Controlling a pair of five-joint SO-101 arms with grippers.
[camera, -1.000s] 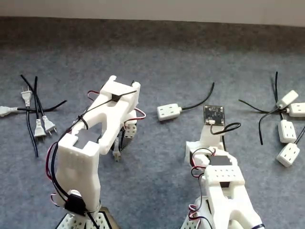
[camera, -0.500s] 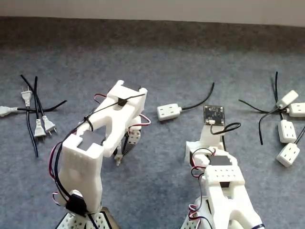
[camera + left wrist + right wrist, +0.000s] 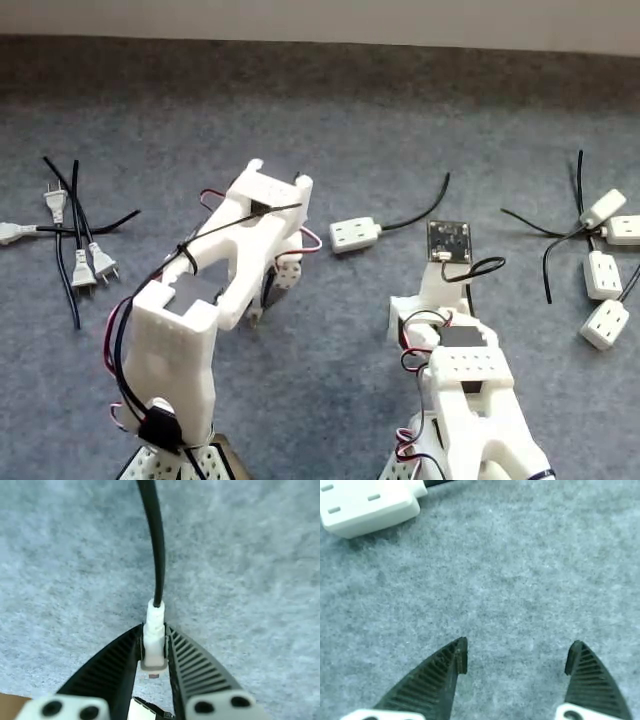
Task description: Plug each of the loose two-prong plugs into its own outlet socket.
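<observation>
In the left wrist view my left gripper (image 3: 154, 632) is shut on a white two-prong plug (image 3: 153, 642), whose black cord (image 3: 156, 540) runs away over the carpet. In the high view the left arm (image 3: 235, 255) stands mid-table, just left of a white outlet socket (image 3: 354, 234) with a black cord. My right gripper (image 3: 519, 652) is open over bare carpet with nothing between its fingers. That same socket (image 3: 367, 502) lies a little beyond it. Several loose plugs (image 3: 83, 270) with black cords lie at the far left.
Several more white sockets (image 3: 602, 274) with black cords are clustered at the far right edge. The right arm (image 3: 465, 380) fills the lower right. Grey carpet (image 3: 400, 130) covers the table, with open room behind the arms.
The left arm has swung to the right and farther out, carrying the plug closer to the middle socket. The right arm has kept still.
</observation>
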